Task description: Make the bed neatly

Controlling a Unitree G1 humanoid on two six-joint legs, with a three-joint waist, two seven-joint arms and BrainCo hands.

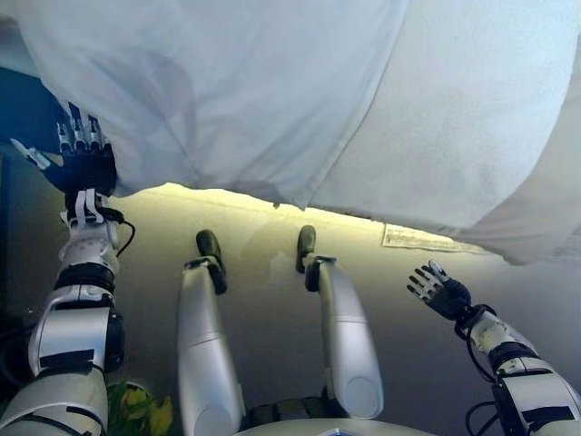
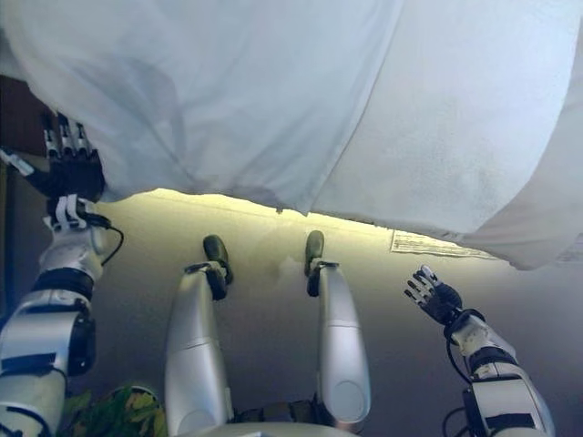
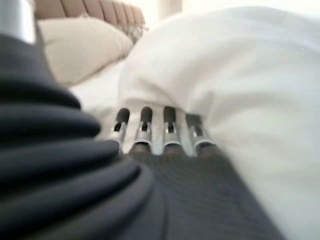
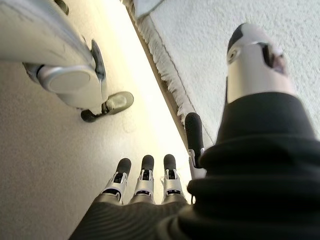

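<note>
A white sheet (image 1: 236, 91) lies rumpled over the bed and hangs over its near edge. To its right is the thicker white textured blanket (image 1: 454, 118). My left hand (image 1: 82, 154) is at the sheet's left edge with straight fingers (image 3: 145, 125) reaching under or against the cloth, holding nothing. In the left wrist view a cream pillow (image 3: 80, 45) lies by a padded headboard (image 3: 90, 10). My right hand (image 1: 438, 289) hangs open and empty below the bed's edge, over the floor; its fingers (image 4: 145, 175) are straight.
The bed's near edge runs across the view with a lit strip of floor (image 1: 272, 213) under it. A flat pale strip lies on the floor under the bed's edge at the right. The blanket's fringed edge (image 4: 165, 70) hangs beside my right hand.
</note>
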